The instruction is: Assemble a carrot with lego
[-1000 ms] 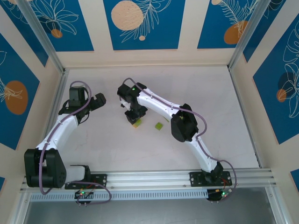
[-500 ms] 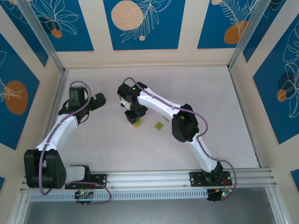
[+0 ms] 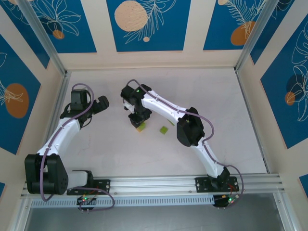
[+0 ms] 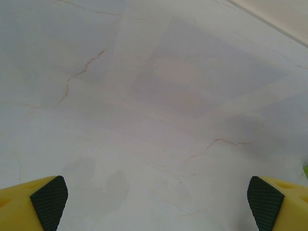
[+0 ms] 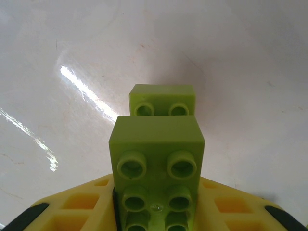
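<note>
1. White tabletop (image 3: 216, 96), blue-panelled walls (image 3: 144, 24) around
2. Right claw (image 3: 138, 122) near centre, pinching the lime-green carrot (image 5: 156, 159) stack
3. Loose green brick (image 3: 164, 130) lies at its 3 o'clock, near
4. Left claw (image 4: 154, 197) spread wide over bare tabletop, at 10 o'clock of the right one

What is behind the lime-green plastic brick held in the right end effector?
A second lime-green plastic brick, then the white marbled table; whether they join is hidden by the held brick.
</note>
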Motion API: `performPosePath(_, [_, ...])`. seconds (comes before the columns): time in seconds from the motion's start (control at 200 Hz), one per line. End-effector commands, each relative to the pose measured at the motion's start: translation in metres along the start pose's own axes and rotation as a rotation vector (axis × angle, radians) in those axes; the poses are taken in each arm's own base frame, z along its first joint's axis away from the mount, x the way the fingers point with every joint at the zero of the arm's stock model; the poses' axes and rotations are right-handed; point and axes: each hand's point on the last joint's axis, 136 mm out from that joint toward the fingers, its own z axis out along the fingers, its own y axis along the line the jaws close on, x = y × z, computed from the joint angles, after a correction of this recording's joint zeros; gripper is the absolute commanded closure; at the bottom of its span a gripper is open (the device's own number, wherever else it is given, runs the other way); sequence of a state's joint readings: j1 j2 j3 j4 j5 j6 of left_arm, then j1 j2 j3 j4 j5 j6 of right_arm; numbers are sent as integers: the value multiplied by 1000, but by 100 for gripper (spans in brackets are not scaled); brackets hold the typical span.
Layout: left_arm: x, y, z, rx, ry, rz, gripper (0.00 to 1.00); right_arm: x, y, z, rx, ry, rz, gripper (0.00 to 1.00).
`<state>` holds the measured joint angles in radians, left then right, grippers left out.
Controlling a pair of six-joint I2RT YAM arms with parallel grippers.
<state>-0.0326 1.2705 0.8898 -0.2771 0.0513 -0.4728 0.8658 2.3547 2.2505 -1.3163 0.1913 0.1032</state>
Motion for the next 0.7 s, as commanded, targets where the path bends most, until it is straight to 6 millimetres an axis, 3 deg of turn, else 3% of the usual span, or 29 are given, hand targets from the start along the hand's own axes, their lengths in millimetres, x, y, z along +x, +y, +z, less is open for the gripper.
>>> performPosePath(0.0, [-3,6,-4,-15,-15,-13,1,1,4,7,-19,30,-17,63])
performPosePath(0.695, [-3,6,-3,-16,-17,-12,2,9,10,27,0,107,-43,62])
